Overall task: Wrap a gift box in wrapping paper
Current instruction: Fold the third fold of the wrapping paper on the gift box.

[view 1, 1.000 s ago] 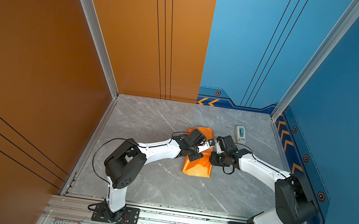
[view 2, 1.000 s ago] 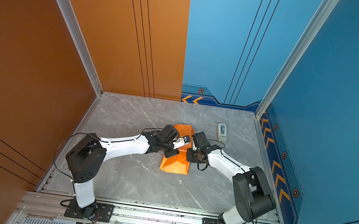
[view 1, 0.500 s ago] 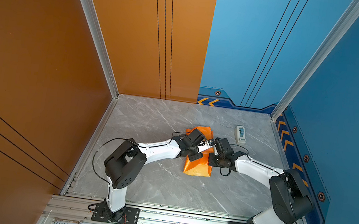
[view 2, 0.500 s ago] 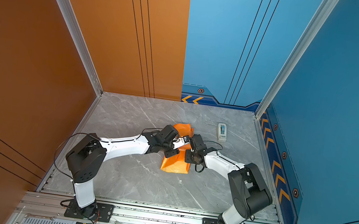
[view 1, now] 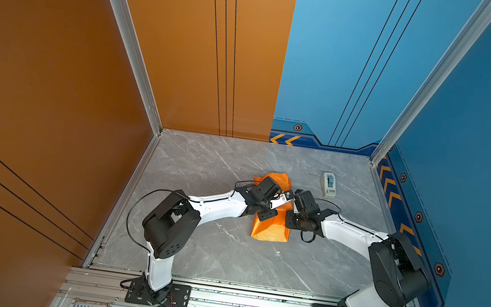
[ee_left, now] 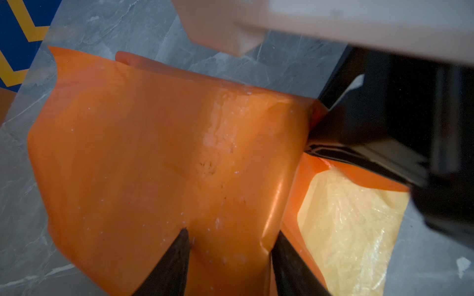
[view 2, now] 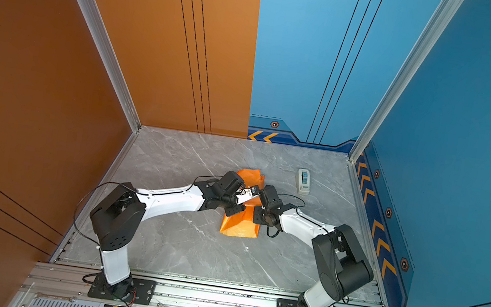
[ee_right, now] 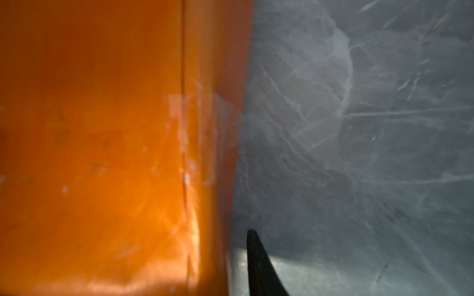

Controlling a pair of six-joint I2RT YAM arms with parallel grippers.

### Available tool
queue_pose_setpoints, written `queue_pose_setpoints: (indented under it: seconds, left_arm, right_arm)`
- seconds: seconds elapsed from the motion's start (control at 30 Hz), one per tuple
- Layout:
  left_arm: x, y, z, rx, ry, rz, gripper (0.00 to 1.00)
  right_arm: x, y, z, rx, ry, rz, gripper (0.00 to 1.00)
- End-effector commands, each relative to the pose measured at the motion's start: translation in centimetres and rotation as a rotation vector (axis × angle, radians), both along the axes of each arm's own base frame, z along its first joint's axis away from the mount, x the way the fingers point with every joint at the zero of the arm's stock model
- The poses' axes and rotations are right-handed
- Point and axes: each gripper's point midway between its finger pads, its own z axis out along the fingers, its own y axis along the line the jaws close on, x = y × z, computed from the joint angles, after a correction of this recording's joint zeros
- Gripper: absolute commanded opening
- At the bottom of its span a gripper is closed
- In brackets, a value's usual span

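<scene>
The wrapping paper (view 1: pixel 271 229) lies folded into an orange package mid-table in both top views (view 2: pixel 239 223). The gift box is hidden. In the left wrist view the paper (ee_left: pixel 154 153) shows a strip of clear tape and its pale yellow inside at one end. My left gripper (ee_left: pixel 232 256) is open, both fingertips resting on the paper's top face. My right gripper (view 1: pixel 291 207) is at the package's right side, facing the left gripper (view 1: pixel 274 205). In the right wrist view only one finger (ee_right: pixel 256 264) shows, over the table beside the paper (ee_right: pixel 102 153).
A small white tape dispenser (view 1: pixel 328 184) with a blue roll stands on the grey marble table (view 1: pixel 207 253) behind and to the right of the package. Orange and blue walls enclose the table on three sides.
My right arm has moved down slightly beside the package, its gripper still close to the left one. The left arm and the paper have stayed put.
</scene>
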Motion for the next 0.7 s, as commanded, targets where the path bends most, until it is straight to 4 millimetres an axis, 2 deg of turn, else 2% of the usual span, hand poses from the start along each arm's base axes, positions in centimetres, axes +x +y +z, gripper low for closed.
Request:
queue_pose_setpoints:
  seconds: [0.0, 0.1, 0.13, 0.17, 0.27, 0.33, 0.43, 0.57, 0.67]
  left_arm:
    - [-1.2, 0.8, -1.6, 0.041, 0.053, 0.001, 0.52]
    - [-1.2, 0.9, -1.7, 0.044, 0.054, 0.005, 0.52]
    - [-1.2, 0.9, -1.7, 0.044, 0.055, 0.003, 0.52]
    - [-1.2, 0.9, -1.7, 0.045, 0.056, 0.003, 0.52]
    - [-1.2, 0.8, -1.7, 0.042, 0.056, 0.004, 0.52]
    - [-1.3, 0.8, -1.7, 0.043, 0.057, 0.002, 0.52]
    - [-1.3, 0.8, -1.8, 0.043, 0.061, 0.004, 0.52]
    - [-1.3, 0.8, -1.8, 0.039, 0.063, 0.005, 0.52]
    - [-1.4, 0.8, -1.7, 0.038, 0.063, 0.004, 0.52]
  right_arm:
    - [-0.9, -1.4, -2.3, -0.085, 0.030, -0.035, 0.16]
    - [-1.1, -1.5, -2.0, -0.090, 0.025, -0.033, 0.17]
    - [-1.2, -1.4, -1.8, -0.083, 0.025, -0.025, 0.20]
    - [-1.3, -1.3, -1.5, -0.078, 0.025, -0.016, 0.24]
    - [-1.7, -0.8, -0.2, -0.048, 0.014, 0.014, 0.50]
    - [-2.1, -0.6, 0.5, -0.026, 0.015, 0.029, 0.57]
    - [-2.5, -0.1, 0.4, 0.007, 0.022, 0.031, 0.58]
    - [-2.0, -0.5, -0.8, -0.026, 0.025, 0.001, 0.56]
    - [-1.3, -0.8, -1.7, -0.056, 0.023, -0.020, 0.49]
